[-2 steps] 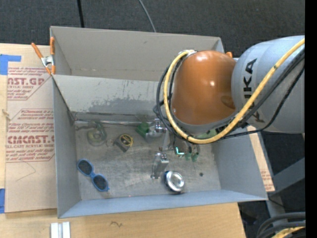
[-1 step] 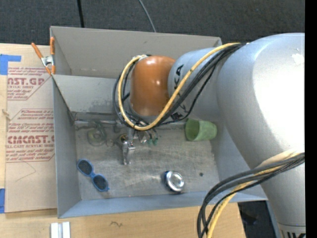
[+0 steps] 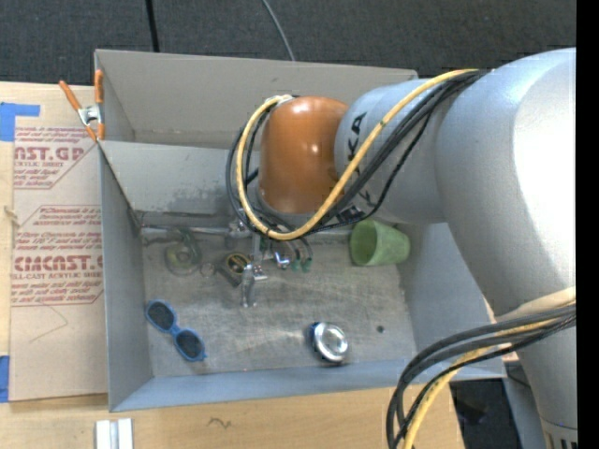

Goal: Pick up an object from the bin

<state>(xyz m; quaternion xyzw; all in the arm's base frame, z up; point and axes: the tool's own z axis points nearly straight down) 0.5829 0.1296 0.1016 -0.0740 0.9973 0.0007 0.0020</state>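
Camera view puts the claw (image 3: 249, 283) beside a small brownish thing (image 3: 233, 265); whether open, cannot tell.

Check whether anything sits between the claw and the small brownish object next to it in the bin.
Nothing visible does. The claw is low in the middle of the bin, right beside the small brownish object. The green cup, silver lid and blue sunglasses all lie well clear.

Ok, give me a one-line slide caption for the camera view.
Gripper low over the middle of the grey bin, among a green cup, blue sunglasses and a round silver object.
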